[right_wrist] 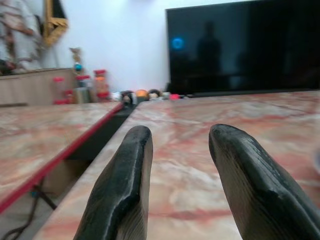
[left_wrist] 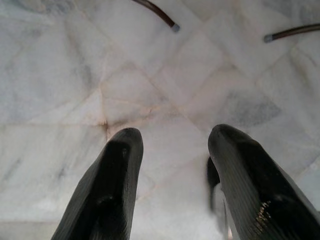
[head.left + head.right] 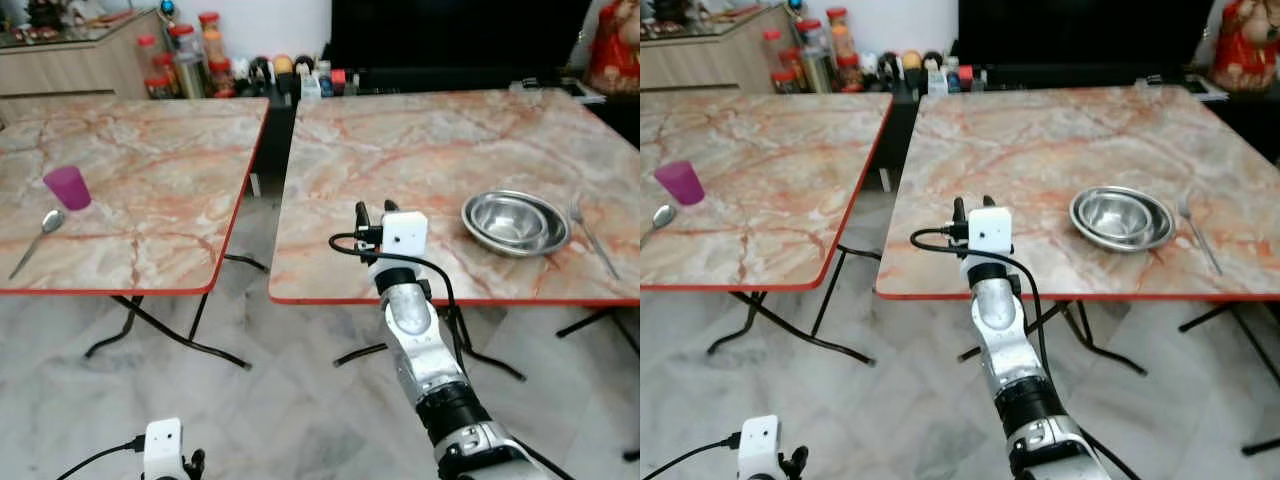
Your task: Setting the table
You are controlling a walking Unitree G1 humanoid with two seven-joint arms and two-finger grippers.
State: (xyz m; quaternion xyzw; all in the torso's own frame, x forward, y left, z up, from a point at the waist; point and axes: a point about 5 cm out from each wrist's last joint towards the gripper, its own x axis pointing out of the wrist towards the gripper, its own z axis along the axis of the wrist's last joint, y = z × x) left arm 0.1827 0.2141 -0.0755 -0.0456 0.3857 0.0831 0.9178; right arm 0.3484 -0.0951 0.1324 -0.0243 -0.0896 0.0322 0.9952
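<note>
Currently R gripper, jaws released and empty, sits over bench front edge; steel bowl at 3 o'clock, nearer R arm.

The right arm reaches forward and up from the lower middle, silver forearm tilted, its white wrist camera box level with the near edge of the counter. Its tool points ahead over that edge, and the two black fingers stand apart with nothing between them. The left arm hangs low, its tool aimed down at the floor, fingers likewise spread and empty.
</note>
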